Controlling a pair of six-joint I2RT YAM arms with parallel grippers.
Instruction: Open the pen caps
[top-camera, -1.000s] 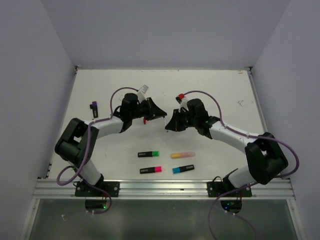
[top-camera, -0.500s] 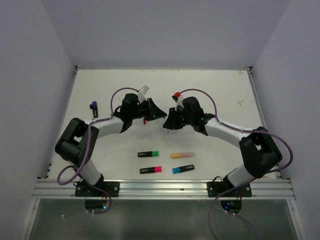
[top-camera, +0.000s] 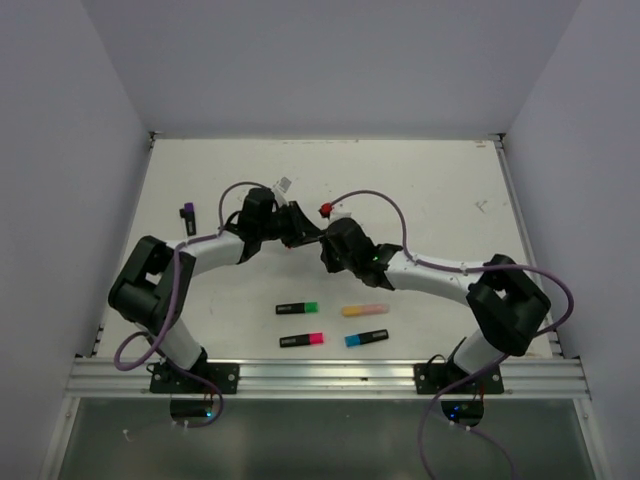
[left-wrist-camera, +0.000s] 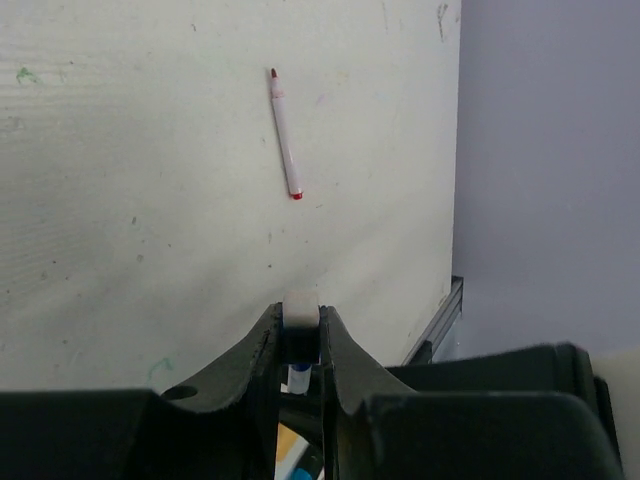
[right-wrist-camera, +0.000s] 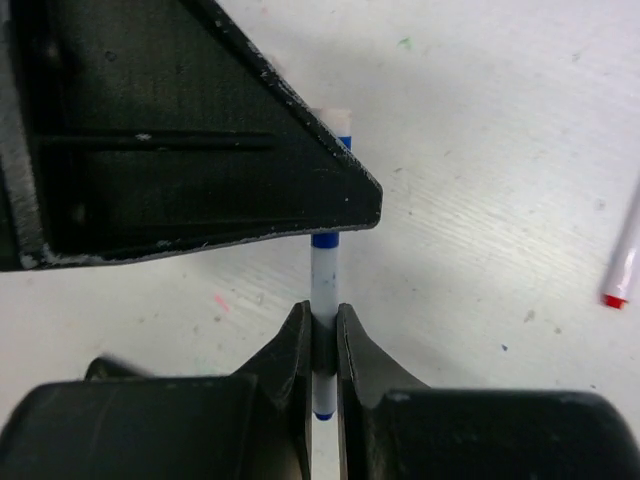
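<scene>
A thin white pen with blue ends (right-wrist-camera: 322, 275) is held between both grippers at mid-table. My left gripper (top-camera: 303, 234) is shut on its white, blue-banded cap end (left-wrist-camera: 300, 308). My right gripper (top-camera: 323, 250) is shut on the white barrel, with the blue tip (right-wrist-camera: 322, 413) poking out behind the fingers. The two grippers nearly touch. A thin white pen with red ends (left-wrist-camera: 285, 133) lies loose on the table and also shows in the right wrist view (right-wrist-camera: 622, 262). Capped highlighters lie near the front: green (top-camera: 297, 308), pink (top-camera: 301, 341), peach-orange (top-camera: 364, 310) and blue (top-camera: 366, 338).
A purple-capped highlighter (top-camera: 186, 211) lies at the left of the white table (top-camera: 430, 180). Grey walls close in the table on three sides. A metal rail (top-camera: 330, 375) runs along the near edge by the arm bases.
My right gripper has turned beside the left gripper and now grips the pen barrel. The left gripper has stayed almost in place.
</scene>
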